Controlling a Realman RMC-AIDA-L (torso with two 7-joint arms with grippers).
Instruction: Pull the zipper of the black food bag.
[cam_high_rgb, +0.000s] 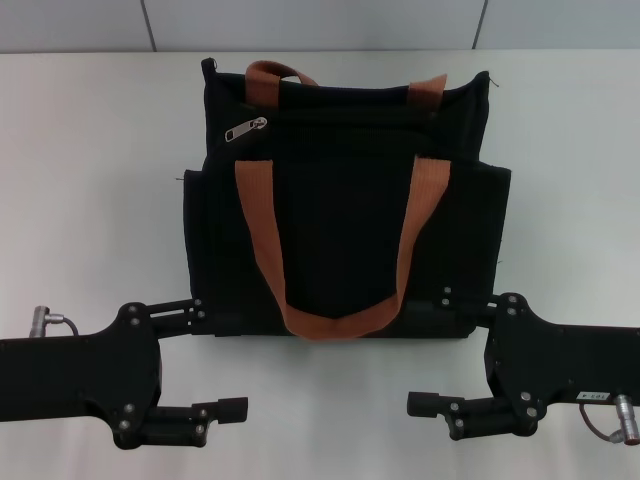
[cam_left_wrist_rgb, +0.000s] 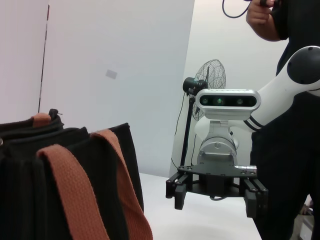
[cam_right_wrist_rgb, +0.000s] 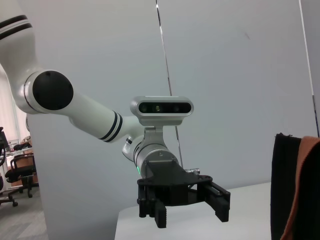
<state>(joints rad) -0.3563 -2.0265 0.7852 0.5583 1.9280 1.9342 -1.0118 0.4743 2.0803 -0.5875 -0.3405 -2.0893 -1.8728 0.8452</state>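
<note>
Black food bag standing upright mid-desk, front panel toward the near edge. Two orange-brown webbing handles: one looped down over the front panel, the other arching past the top edge. Silver zipper resting near the bag's upper left corner, at the left end of the zip line, tilted, untouched. Left gripper near the near-left corner of the white desk, fingers spread wide, empty, upper finger seemingly just beside the bag's lower left corner. Right gripper mirrored near the near-right corner, likewise wide open and empty, close to the bag's lower right corner.
</note>
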